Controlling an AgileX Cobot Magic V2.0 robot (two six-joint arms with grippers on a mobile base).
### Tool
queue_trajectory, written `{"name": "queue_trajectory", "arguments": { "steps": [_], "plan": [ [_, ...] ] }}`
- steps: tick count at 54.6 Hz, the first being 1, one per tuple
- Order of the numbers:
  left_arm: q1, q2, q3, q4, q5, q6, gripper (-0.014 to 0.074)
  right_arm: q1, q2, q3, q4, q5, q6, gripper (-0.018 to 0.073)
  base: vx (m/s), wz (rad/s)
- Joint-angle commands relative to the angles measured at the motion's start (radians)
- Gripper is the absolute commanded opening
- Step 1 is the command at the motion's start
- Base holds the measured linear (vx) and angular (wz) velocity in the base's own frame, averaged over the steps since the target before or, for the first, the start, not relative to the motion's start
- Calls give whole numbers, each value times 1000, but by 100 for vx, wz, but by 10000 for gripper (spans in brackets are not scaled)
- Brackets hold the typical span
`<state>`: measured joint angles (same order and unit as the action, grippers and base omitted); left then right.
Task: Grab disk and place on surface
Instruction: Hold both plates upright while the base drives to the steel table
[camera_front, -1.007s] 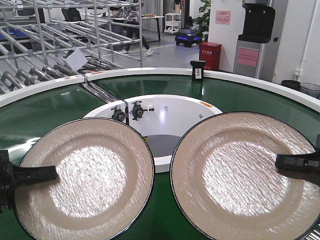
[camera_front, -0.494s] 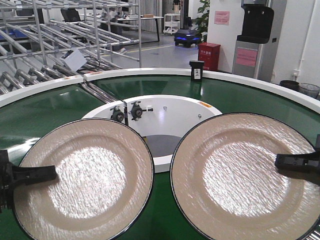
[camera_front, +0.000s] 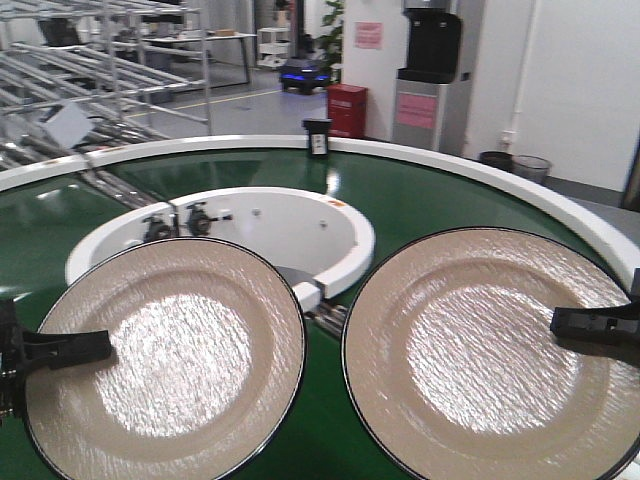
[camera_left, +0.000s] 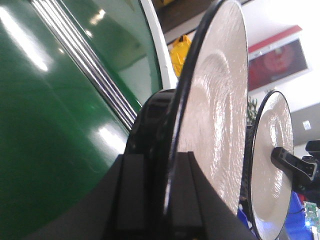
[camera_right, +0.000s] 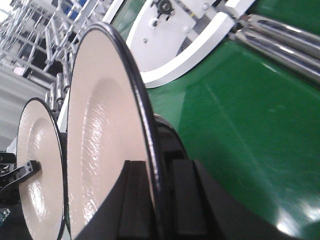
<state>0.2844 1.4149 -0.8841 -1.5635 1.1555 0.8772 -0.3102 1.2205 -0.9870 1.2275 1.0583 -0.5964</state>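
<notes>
I hold two cream disks with black rims, side by side, above the green belt. The left disk (camera_front: 165, 350) is clamped at its left edge by my left gripper (camera_front: 68, 348), which is shut on the rim (camera_left: 162, 170). The right disk (camera_front: 480, 345) is clamped at its right edge by my right gripper (camera_front: 590, 323), also shut on the rim (camera_right: 161, 172). Each wrist view shows its own disk edge-on, with the other disk (camera_left: 270, 160) (camera_right: 37, 175) beyond it. The surface is out of view.
The green ring conveyor (camera_front: 430, 195) with white rims lies beneath both disks. Its white inner hub (camera_front: 300, 225) sits at centre left, with metal rollers (camera_front: 330, 318) beside it. A small black box (camera_front: 317, 137) stands on the far rim. Metal racks (camera_front: 90, 60) fill the back left.
The whole background has slid to the left in the front view: hub, black box, red bin and dispenser. Both disks and both grippers keep their places in the frame.
</notes>
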Motion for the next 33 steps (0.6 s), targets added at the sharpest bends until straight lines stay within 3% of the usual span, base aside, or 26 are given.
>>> {"name": "queue_trajectory", "arguments": {
  "steps": [1, 33],
  "plan": [
    [-1, -39, -29, -143, 93, -15, -1, -7, -30, -30, 130, 2, 1, -9, -11, -41],
    [-1, -39, -29, -143, 93, -15, -1, -7, -30, -30, 132, 3, 1, -9, -12, -47]
  ]
}}
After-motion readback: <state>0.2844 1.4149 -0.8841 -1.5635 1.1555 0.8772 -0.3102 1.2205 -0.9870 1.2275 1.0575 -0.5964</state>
